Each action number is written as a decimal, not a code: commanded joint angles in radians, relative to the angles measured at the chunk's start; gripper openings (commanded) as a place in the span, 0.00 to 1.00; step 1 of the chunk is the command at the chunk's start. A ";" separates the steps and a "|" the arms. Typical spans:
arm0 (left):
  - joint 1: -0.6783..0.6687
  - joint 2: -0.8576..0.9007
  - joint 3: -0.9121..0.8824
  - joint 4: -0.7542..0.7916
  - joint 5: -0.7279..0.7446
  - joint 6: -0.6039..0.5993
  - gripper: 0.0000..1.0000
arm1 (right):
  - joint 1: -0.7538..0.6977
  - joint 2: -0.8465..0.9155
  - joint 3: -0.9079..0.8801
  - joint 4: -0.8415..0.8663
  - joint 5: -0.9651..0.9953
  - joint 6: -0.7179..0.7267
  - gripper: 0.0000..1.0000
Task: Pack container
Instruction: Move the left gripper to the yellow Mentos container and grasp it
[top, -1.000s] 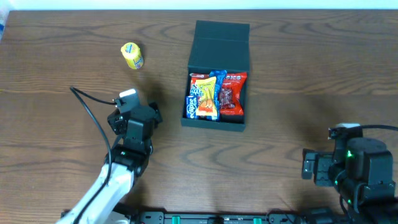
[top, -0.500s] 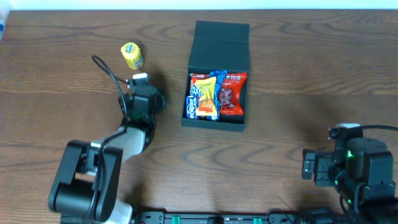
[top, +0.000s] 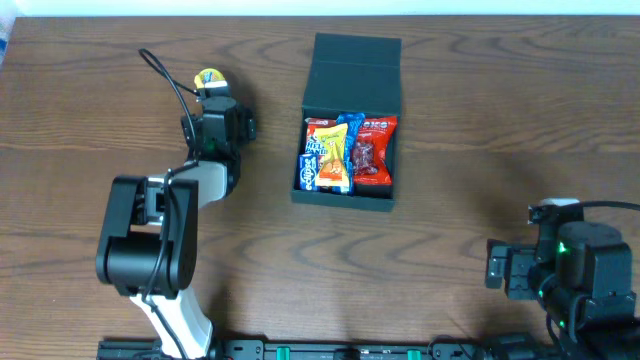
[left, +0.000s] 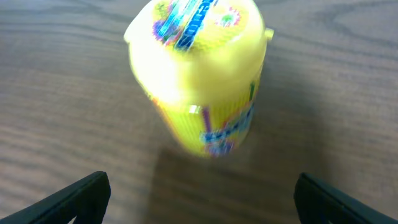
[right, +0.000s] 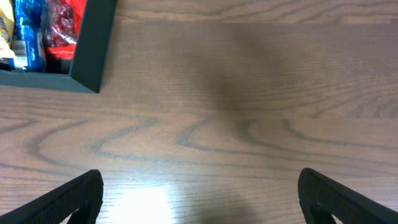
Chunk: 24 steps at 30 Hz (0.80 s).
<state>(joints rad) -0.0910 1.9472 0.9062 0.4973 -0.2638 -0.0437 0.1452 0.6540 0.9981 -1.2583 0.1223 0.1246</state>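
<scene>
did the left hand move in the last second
Yes. The left hand moved farther from the robot, from level with the front wall of the container up to the yellow tub.

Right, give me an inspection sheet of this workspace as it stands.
Surface: wooden table, dark grain, bare where visible.
Job's things: container, lid open, snack packets lying inside; yellow tub outside it on the table, toward the left arm.
Clutter: nothing seen.
Grippers: left gripper open, over the yellow tub, not closed on it; right gripper open, empty, above bare table.
Cables: black cable looping off the left arm.
Surroundings: pale strip beyond the table's far edge; nothing else seen.
</scene>
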 joint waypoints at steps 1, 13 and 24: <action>0.014 0.058 0.068 0.002 0.033 0.023 0.95 | -0.010 -0.002 0.001 0.001 -0.003 -0.010 0.99; 0.053 0.157 0.214 0.002 0.056 0.023 0.95 | -0.010 -0.002 0.001 0.001 -0.003 -0.010 0.99; 0.058 0.158 0.218 0.005 0.082 0.023 0.86 | -0.010 -0.002 0.001 0.001 -0.003 -0.010 0.99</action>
<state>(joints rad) -0.0399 2.0823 1.1080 0.4984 -0.1864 -0.0311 0.1452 0.6540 0.9981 -1.2583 0.1226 0.1246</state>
